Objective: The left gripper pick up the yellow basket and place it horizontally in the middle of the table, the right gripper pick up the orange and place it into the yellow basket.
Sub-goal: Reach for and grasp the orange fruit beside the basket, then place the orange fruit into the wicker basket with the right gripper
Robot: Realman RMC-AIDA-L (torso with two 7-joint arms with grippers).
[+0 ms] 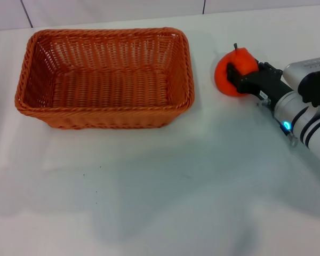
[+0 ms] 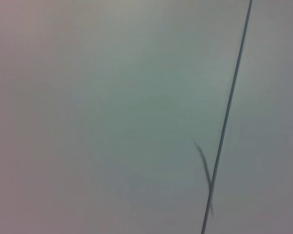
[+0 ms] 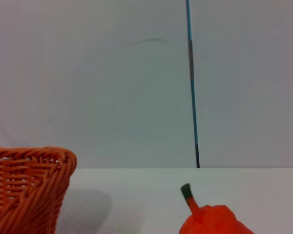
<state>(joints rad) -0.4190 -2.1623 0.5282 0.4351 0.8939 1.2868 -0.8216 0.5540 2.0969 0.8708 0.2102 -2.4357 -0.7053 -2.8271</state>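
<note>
The yellow basket point(image 1: 102, 109) is an orange-brown woven wicker basket. It lies lengthwise and empty on the white table point(image 1: 176, 186), left of the middle. The orange point(image 1: 224, 80) sits to the right of the basket, with a gap between them. My right gripper point(image 1: 244, 68), on the white-and-silver arm, reaches in from the right, and its black fingers point(image 1: 236, 72) close around the orange. The right wrist view shows the orange's stem and top point(image 3: 210, 219) close up and a corner of the basket point(image 3: 24, 190). My left gripper is out of view.
A pale wall with dark seams point(image 3: 191, 83) stands behind the table's far edge. The left wrist view shows only a pale surface with one seam point(image 2: 229, 112). Bare white tabletop stretches in front of the basket.
</note>
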